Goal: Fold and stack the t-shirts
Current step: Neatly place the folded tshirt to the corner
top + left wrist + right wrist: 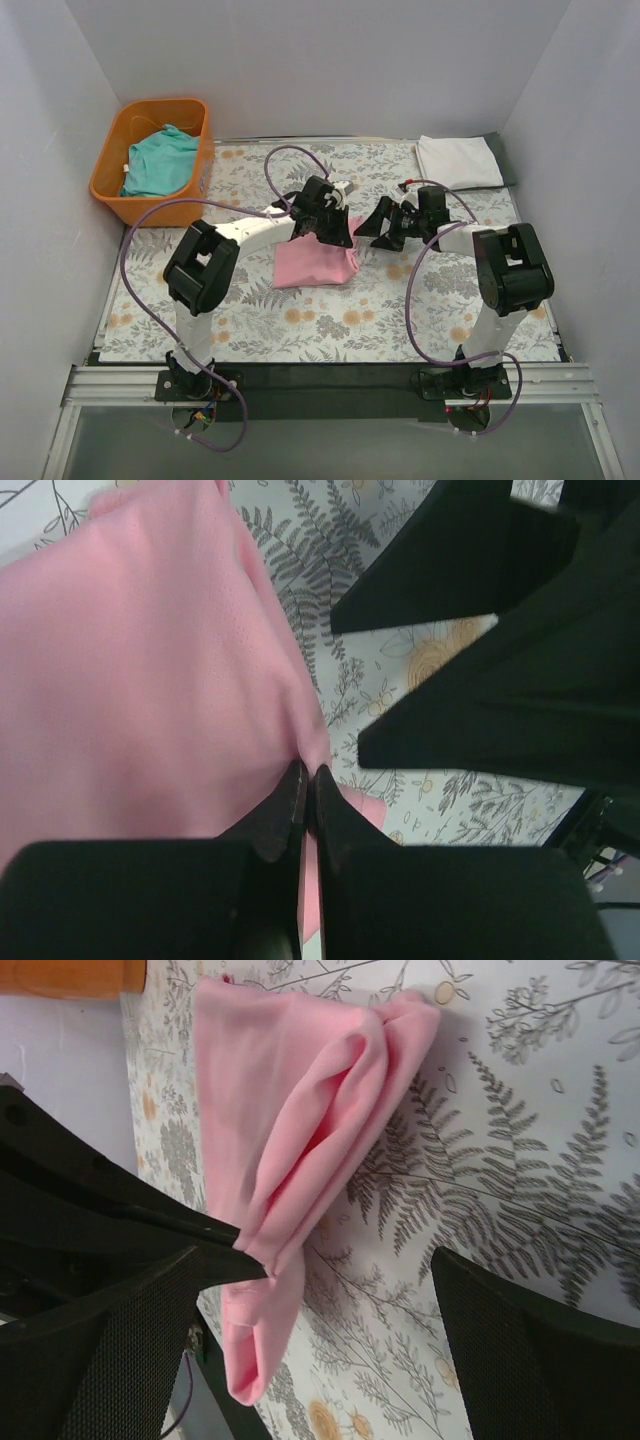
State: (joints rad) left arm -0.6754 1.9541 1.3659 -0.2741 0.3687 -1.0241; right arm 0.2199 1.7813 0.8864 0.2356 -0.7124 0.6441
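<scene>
pink t-shirt (315, 266) bunched on the desk (300, 322): left gripper (308, 778) jaws clenched on its edge; right gripper (380, 228) jaws released, just beside the shirt.

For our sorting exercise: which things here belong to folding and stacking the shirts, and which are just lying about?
Job: pink shirt, white shirt, teal shirt.
Lying about: basket, floral cloth.

basket (160, 103) back left | folded shirt (458, 160) back right | other shirt (312, 266) centre
</scene>
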